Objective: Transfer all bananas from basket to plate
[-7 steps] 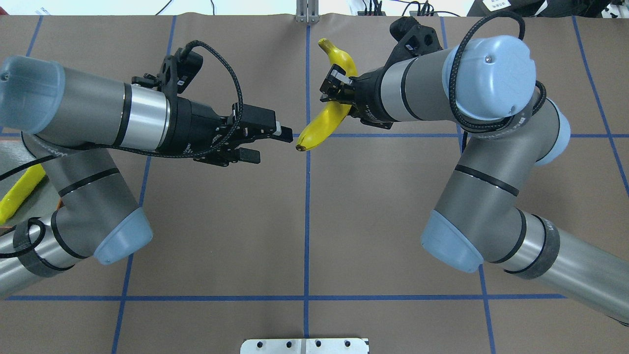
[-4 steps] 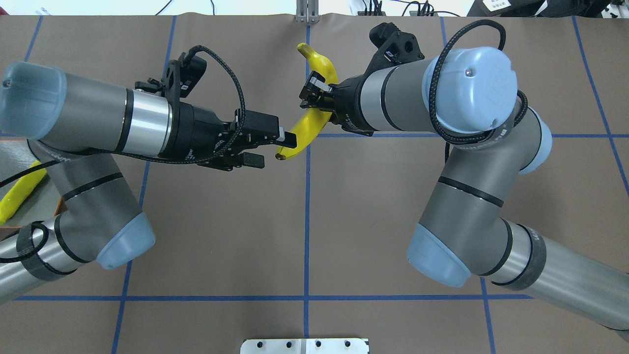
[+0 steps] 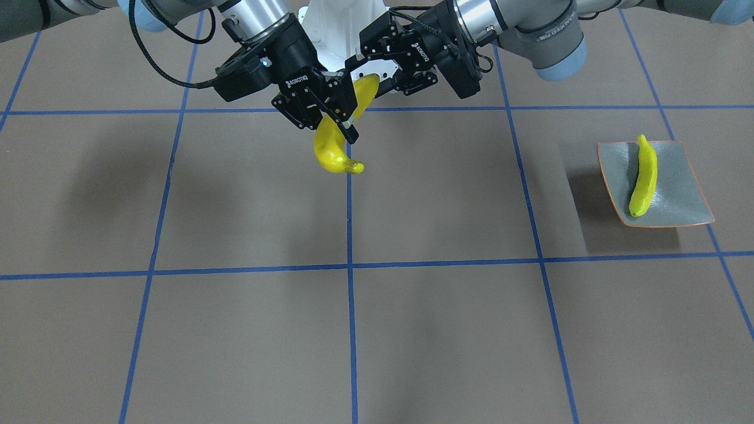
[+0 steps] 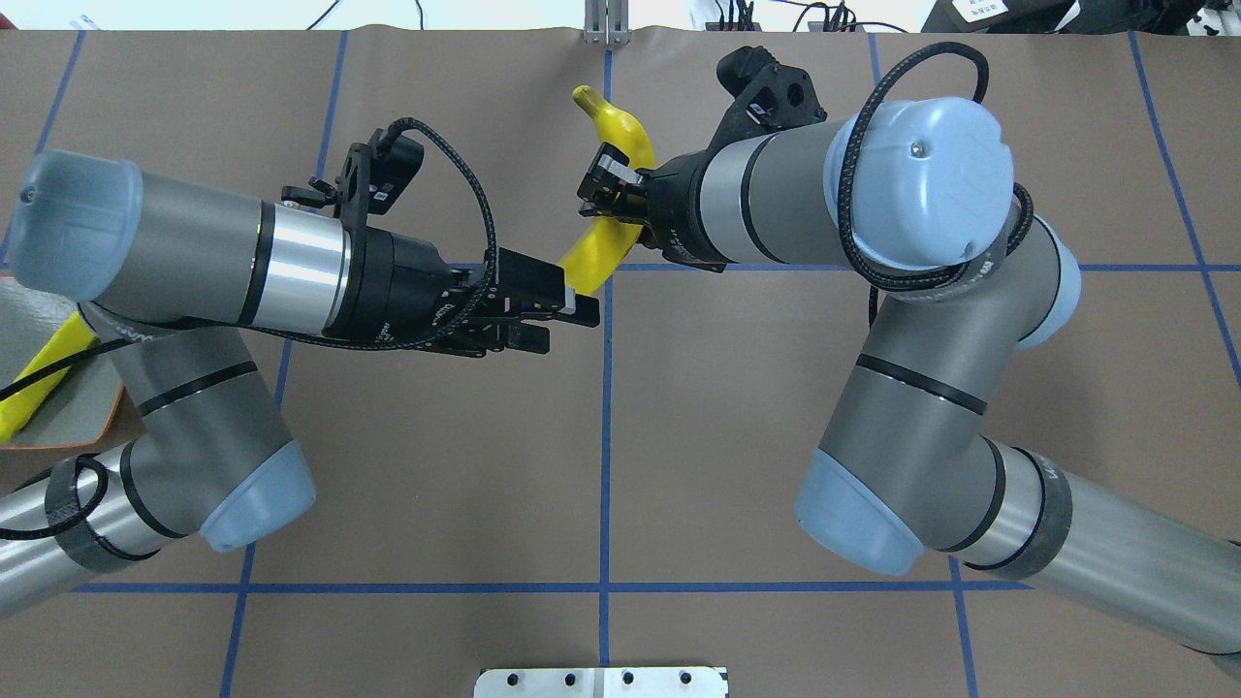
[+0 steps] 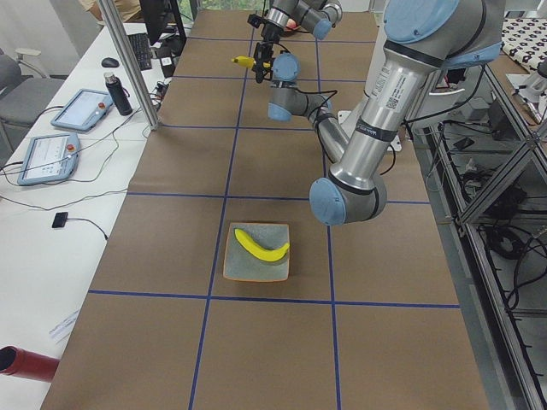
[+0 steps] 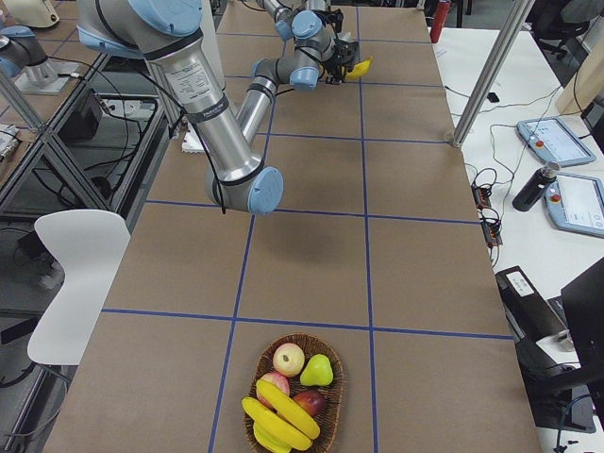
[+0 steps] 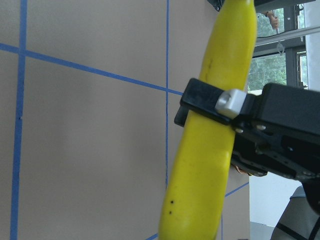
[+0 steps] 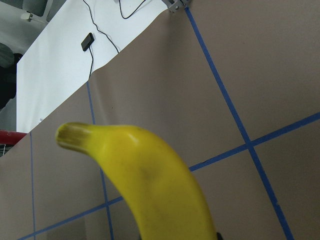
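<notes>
1. Showing a mid-air handover above the centre of the table (image 3: pixel 235 330): the right gripper (image 3: pixel 337 121) is clamped across the middle of a banana (image 3: pixel 330 156) and holds it clear of the surface.
2. The left gripper (image 3: pixel 366 76) has its jaws parted, with one finger on either side of the banana's other end. Whether the pads already touch the peel cannot be told.
3. A second ago the left gripper sat just short of the banana's tip with nothing between its fingers. Since then the right arm (image 4: pixel 776 194) has carried the fruit towards it and the left arm (image 4: pixel 194 242) has pushed forward. The tip now sits inside the jaws.
4. This suggests the pass from right to left is about to be completed. The left gripper must close before the right lets go, or the banana drops.
5. The plate (image 3: pixel 677 203) is on the left arm's side, well apart from the grippers, with a second banana (image 3: pixel 643 176) lying on it.
6. The basket (image 6: pixel 341 387) is at the table's right end. Two bananas (image 6: pixel 283 415) remain in it beside apples (image 6: pixel 289 359) and a pear (image 6: pixel 319 371), so one of four is delivered.
7. "ROBOTIQ" is printed in white on the gripper bodies in the front view. Dark lettering along the left arm's tube is too small to read.
</notes>
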Controlling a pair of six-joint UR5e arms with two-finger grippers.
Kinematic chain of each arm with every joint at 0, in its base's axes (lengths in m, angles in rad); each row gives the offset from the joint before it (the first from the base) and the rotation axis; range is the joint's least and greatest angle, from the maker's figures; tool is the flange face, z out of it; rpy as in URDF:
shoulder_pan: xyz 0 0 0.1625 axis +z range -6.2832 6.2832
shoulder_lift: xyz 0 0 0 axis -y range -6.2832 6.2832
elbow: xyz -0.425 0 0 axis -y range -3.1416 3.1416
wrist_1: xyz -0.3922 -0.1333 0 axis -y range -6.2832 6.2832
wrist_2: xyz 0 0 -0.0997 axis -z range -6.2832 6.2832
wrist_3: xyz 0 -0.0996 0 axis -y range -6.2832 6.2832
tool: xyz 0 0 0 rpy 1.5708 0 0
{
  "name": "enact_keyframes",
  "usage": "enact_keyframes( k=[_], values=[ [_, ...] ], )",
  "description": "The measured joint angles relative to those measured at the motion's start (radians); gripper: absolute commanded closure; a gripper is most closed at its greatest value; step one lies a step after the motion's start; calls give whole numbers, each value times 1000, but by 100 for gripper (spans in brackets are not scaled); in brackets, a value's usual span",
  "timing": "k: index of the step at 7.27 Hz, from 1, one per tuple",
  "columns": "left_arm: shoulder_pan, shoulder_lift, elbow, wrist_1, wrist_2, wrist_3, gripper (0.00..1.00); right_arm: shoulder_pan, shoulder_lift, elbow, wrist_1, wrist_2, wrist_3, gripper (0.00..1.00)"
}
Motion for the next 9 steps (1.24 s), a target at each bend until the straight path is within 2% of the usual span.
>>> enact_keyframes(
  k=[2,4,7,8,9],
  values=[
    [2,-4,0,-15,0,0,23,-6,1,3,0,0,-1,100],
    [2,-6,1,-18,0,1,47,-12,-2,6,0,2,-6,100],
    [3,-6,3,-18,0,1,46,-17,-14,33,0,6,-11,100],
    [3,-6,4,-18,0,1,42,-20,-16,38,0,6,-11,100],
    [3,-6,4,-18,0,1,42,-26,-19,41,0,5,-11,100]
  ],
)
